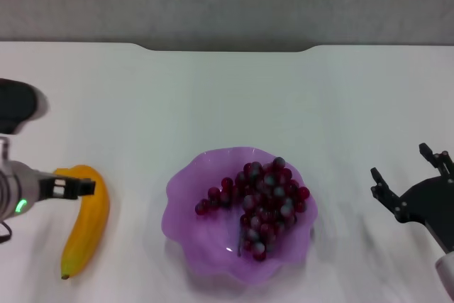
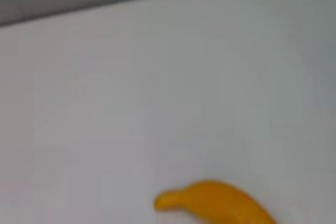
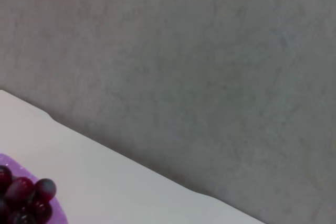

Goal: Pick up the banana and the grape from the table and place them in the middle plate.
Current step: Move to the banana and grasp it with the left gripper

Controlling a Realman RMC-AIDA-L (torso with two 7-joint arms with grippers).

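1. The grape (image 1: 257,207) bunch is seen lying inside the middle plate (image 1: 186,235), with its stem toward the near rim; the plate rests on the white counter (image 1: 227,97).
2. The banana (image 1: 86,223) is seen lying flat on the counter, well apart from the plate and on its left side, with its dark tip at the near end.
3. The left gripper (image 1: 84,187) is held directly over the upper part of the banana, reaching in from the left edge of the head view. Whether it touches the fruit cannot be told, and its open or closed state cannot be told either.
4. In the left wrist view, one end of the banana (image 2: 218,203) is seen just below the gripper on bare counter (image 2: 157,77); no fingers are shown there.
5. The right gripper (image 1: 403,177) is held above the counter, to the right of the plate and apart from it. Its fingers are spread open and nothing is gripped between them.
6. In the right wrist view, a few grapes (image 3: 21,195) and a sliver of the purple plate rim (image 3: 59,213) are caught at the corner, beside the counter's far edge and a grey wall (image 3: 210,51) beyond it.
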